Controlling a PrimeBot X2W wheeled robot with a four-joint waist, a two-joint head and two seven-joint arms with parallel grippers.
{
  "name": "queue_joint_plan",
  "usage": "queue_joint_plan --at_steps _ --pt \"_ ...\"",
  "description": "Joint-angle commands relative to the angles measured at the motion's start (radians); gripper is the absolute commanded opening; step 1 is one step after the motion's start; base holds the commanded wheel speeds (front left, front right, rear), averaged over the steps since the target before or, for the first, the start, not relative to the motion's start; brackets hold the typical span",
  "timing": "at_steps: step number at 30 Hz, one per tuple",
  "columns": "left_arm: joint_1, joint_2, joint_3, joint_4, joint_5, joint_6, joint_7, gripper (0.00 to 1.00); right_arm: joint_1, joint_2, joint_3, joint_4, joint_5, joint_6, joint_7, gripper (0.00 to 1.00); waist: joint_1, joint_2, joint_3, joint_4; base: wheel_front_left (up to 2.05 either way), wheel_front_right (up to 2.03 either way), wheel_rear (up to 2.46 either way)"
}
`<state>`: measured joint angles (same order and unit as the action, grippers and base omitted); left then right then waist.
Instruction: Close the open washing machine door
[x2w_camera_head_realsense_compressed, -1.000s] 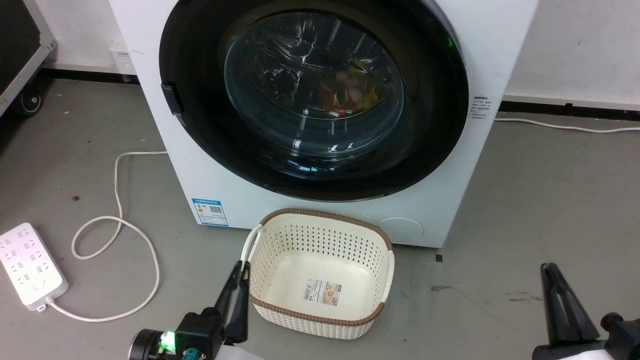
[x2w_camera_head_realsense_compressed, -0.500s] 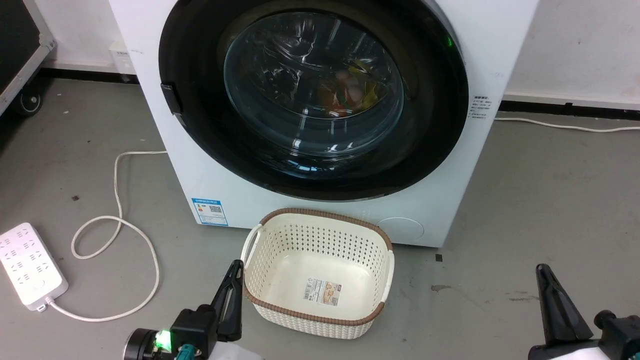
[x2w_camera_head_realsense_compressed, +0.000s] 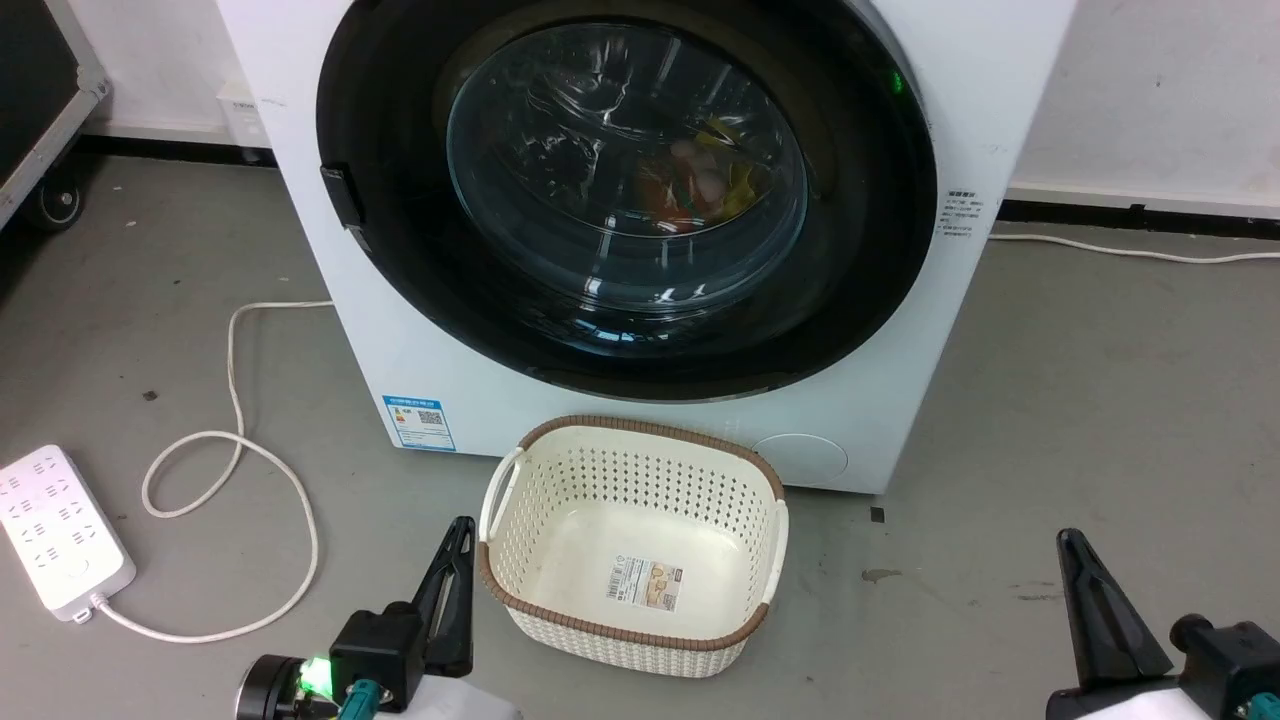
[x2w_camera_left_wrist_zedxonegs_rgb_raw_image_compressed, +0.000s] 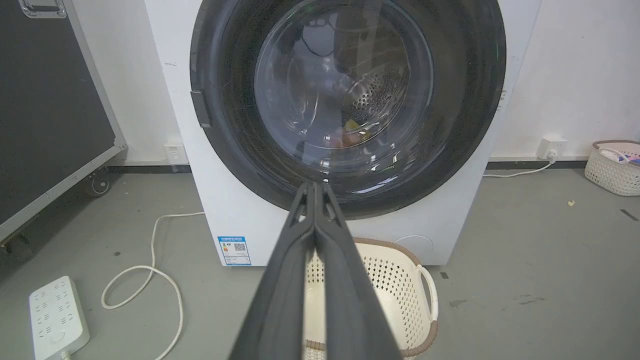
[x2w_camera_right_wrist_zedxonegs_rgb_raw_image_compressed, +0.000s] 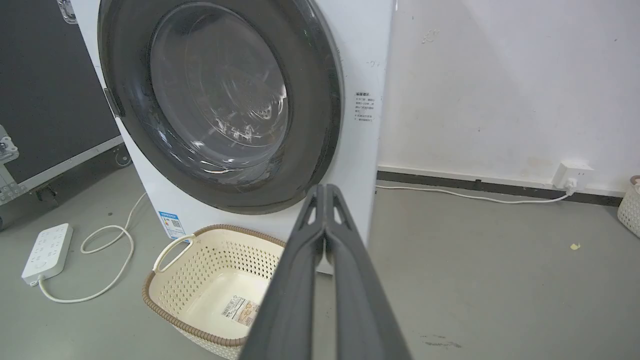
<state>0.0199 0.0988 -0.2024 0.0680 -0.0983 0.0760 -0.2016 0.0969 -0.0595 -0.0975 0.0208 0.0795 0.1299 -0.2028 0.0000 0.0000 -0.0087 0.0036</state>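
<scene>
- While low over the floor, left gripper (x2w_camera_head_realsense_compressed: 462, 528) has its two dark fingers pressed flat together, nothing between them; same in the left wrist view (x2w_camera_left_wrist_zedxonegs_rgb_raw_image_compressed: 315, 187).
- Its tips are just beside the left rim of the basket (x2w_camera_head_realsense_compressed: 640, 430); touching or not, cannot tell.
- Right gripper (x2w_camera_head_realsense_compressed: 1068, 540) at lower right, fingers also pressed together on nothing (x2w_camera_right_wrist_zedxonegs_rgb_raw_image_compressed: 325, 189), well apart from the basket, over bare grey floor (x2w_camera_head_realsense_compressed: 1100, 400).
- Both wrists are cut off by the bottom edge of the head view; green light (x2w_camera_head_realsense_compressed: 312, 678) glows on the left one.
- Basket: cream, perforated, brown woven rim, standing just in front of the washing machine (x2w_camera_head_realsense_compressed: 420, 350); a printed label (x2w_camera_head_realsense_compressed: 647, 583) on its bottom.
- Washing machine door (x2w_camera_head_realsense_compressed: 625, 170) lies flat against the machine front, black ring around bulging clear glass, dark latch tab (x2w_camera_head_realsense_compressed: 342, 195) on its left edge. Latched or not, cannot tell.
- Behind the glass, in the drum: a small heap of orange, yellow and pale pieces (x2w_camera_head_realsense_compressed: 700, 180), blurred by reflections; what they are, cannot tell.
- Top of door and machine is cut off in every view.
- Second pale basket (x2w_camera_left_wrist_zedxonegs_rgb_raw_image_compressed: 612, 170) by the wall on the right, cut by the frame edge; something pale inside, too small to make out.
- Left of the machine: white power strip (x2w_camera_head_realsense_compressed: 60, 545) with looped cord (x2w_camera_head_realsense_compressed: 235, 440); black wheeled case (x2w_camera_head_realsense_compressed: 40, 90), partly out of frame.
</scene>
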Motion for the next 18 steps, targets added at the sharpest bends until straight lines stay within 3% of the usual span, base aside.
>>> queue_joint_plan --at_steps 1,18 --pt "-0.005 -0.005 0.011 -0.007 0.01 -0.008 0.008 0.0 -0.019 0.002 0.004 -0.005 -0.005 0.0 0.008 0.0 0.0 0.0 0.0 0.0 0.0 0.0 0.0" --pt "-0.007 -0.012 0.043 -0.018 0.025 -0.019 0.041 0.0 -0.032 0.003 0.02 -0.007 -0.018 0.0 0.041 0.0 0.0 0.0 0.002 -0.001 0.0 0.0 0.0"
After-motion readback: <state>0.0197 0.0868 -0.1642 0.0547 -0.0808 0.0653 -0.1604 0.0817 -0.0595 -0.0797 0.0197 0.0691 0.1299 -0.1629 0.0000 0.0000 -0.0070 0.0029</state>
